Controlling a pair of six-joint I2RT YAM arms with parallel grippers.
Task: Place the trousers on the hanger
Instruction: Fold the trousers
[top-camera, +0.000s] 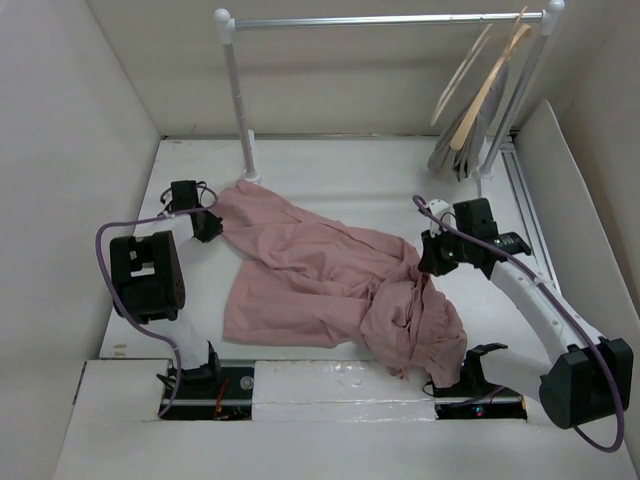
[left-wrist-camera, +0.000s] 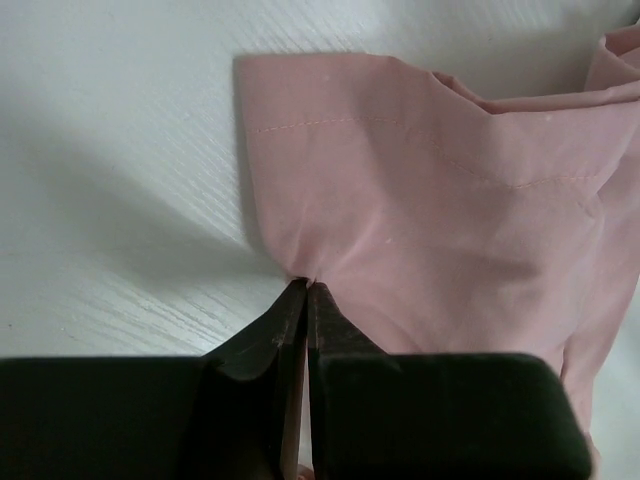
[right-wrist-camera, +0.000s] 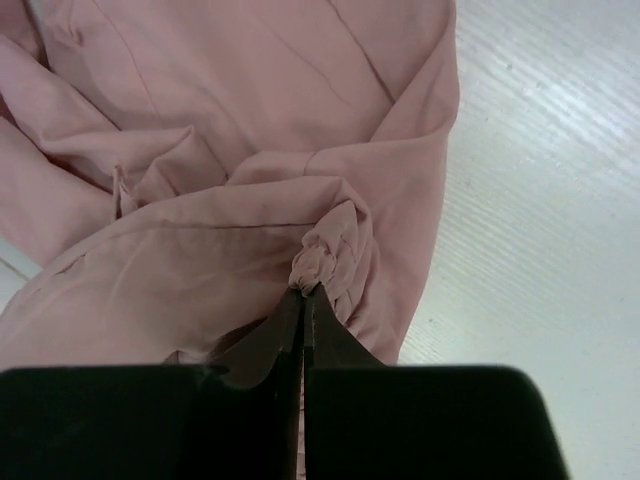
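Note:
The dusty-pink trousers (top-camera: 320, 280) lie spread and crumpled across the white table. My left gripper (top-camera: 207, 226) is shut on the hemmed edge of a trouser leg (left-wrist-camera: 400, 200) at the far left; in the left wrist view its jaws (left-wrist-camera: 306, 288) pinch the fabric edge. My right gripper (top-camera: 432, 262) is shut on a bunched fold of the trousers (right-wrist-camera: 330, 250) at the right; its jaws (right-wrist-camera: 304, 290) meet on the gather. The thin pale cream hanger (top-camera: 462, 78) hangs on the rail at the back right.
A white rail (top-camera: 385, 20) on two posts stands at the back. A darker tan wooden hanger (top-camera: 490, 82) and a grey garment (top-camera: 455, 150) hang beside the cream hanger. White walls close in on the left, back and right.

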